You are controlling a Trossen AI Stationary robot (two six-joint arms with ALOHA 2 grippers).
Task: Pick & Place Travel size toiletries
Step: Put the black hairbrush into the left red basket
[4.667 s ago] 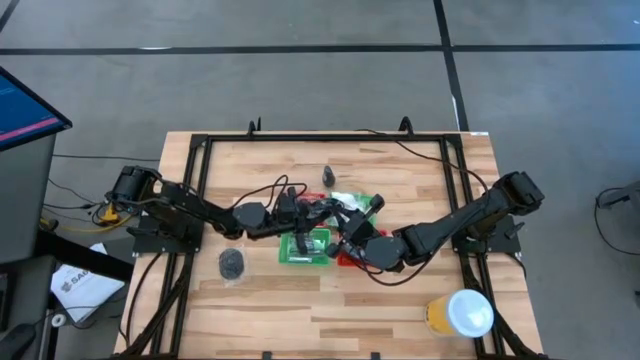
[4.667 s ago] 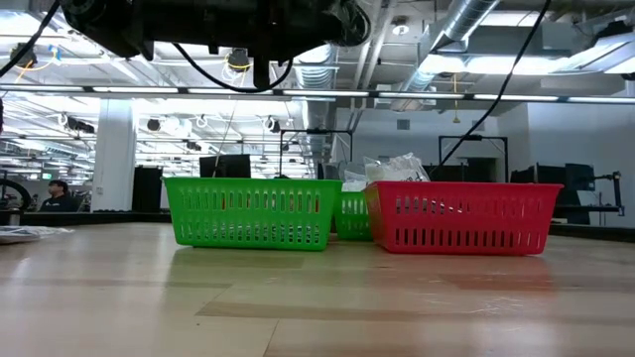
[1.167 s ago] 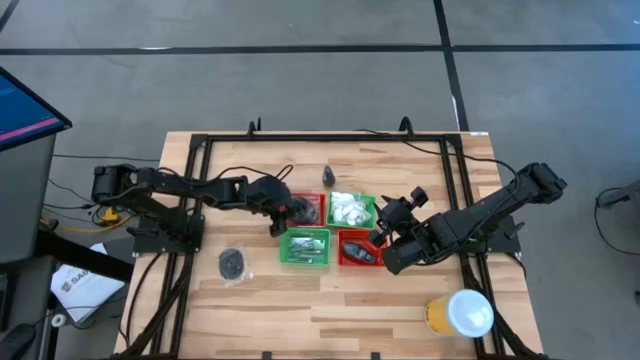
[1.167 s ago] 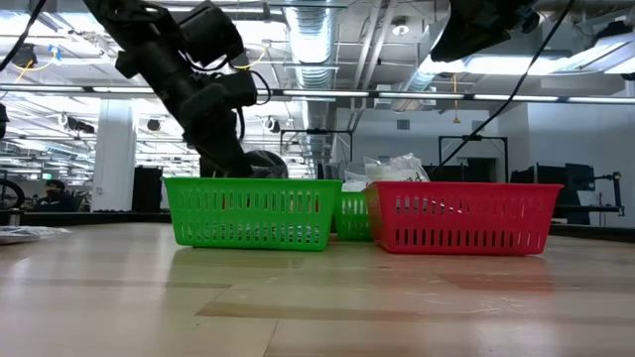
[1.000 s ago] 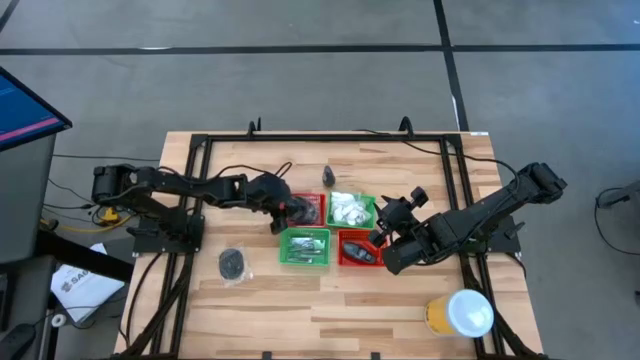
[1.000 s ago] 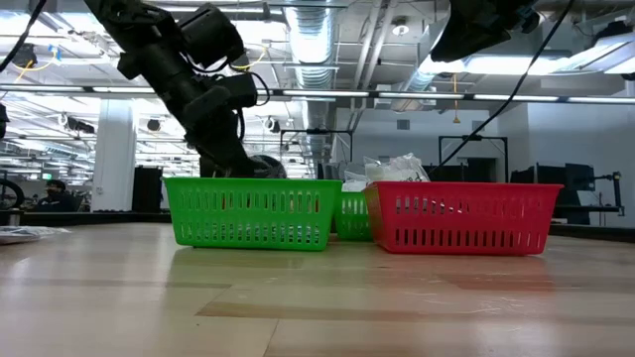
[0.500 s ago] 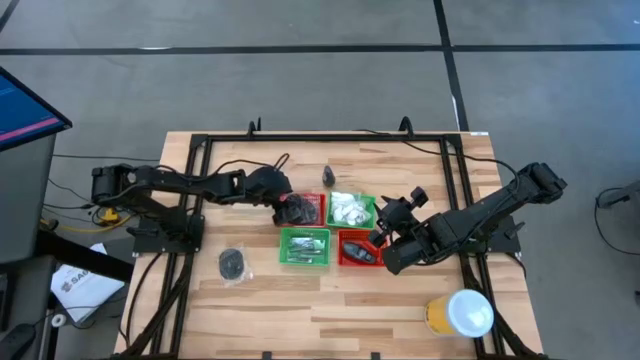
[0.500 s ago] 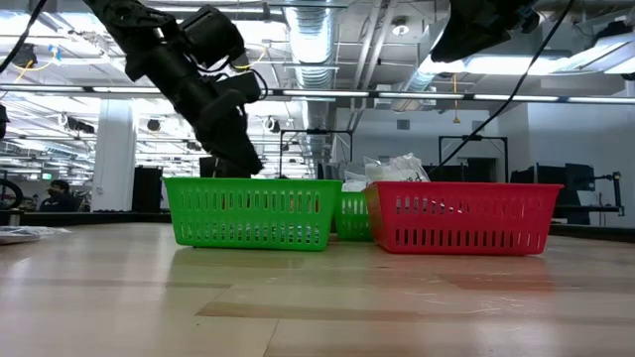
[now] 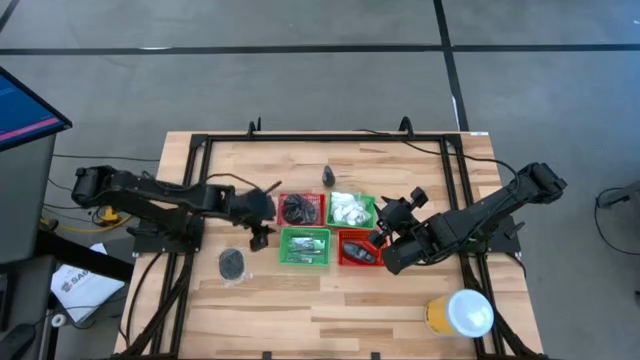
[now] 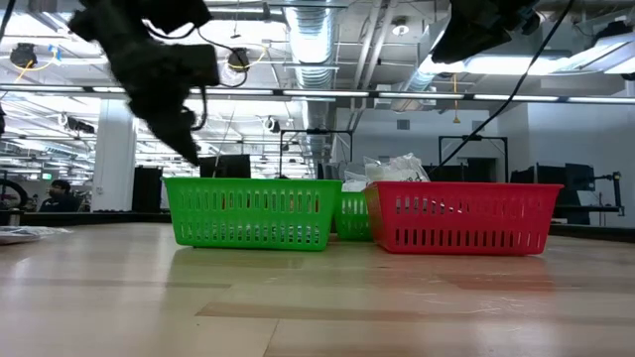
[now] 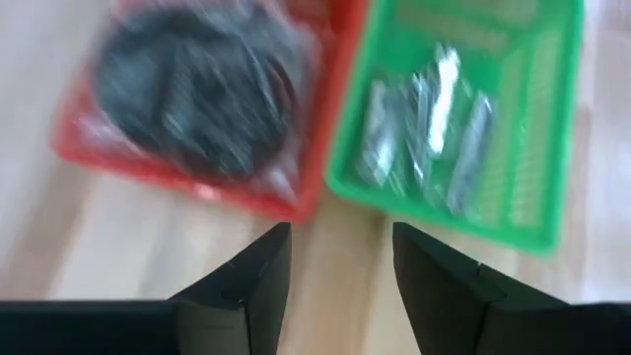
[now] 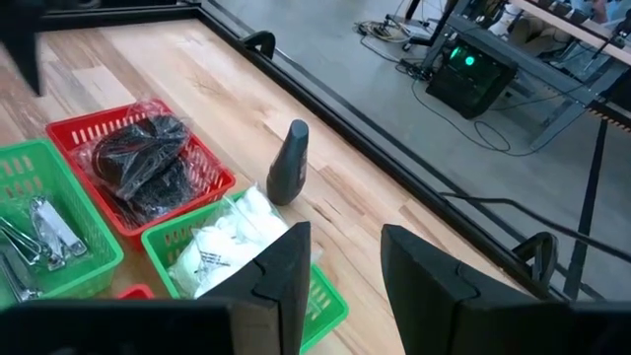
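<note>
My left gripper [image 9: 258, 236] hangs open over bare wood, just left of the baskets, with nothing between its fingers [image 11: 340, 247]. A black coiled piece in clear wrap [image 9: 296, 209] lies in the far red basket [image 9: 318, 197]. A second coil [image 9: 232, 263] lies on the table near that gripper. Silver tubes [image 9: 305, 245] fill the near green basket, white packets [image 9: 350, 210] the far green one. One dark mini bottle lies in the near red basket. One dark bottle [image 9: 328, 177] stands on the wood. My right gripper [image 9: 383, 238] hovers open just right of the baskets.
A yellow tub with a white lid [image 9: 462, 313] stands at the near right corner. A black frame rail [image 9: 330, 137] runs along the far edge. Seen from the low view, the green basket [image 10: 253, 210] and the red basket [image 10: 461, 216] stand side by side.
My left gripper has let go of the black coiled piece in the far red basket. It has then risen and drawn back toward the table's left and near edges. The coil stays in that basket.
</note>
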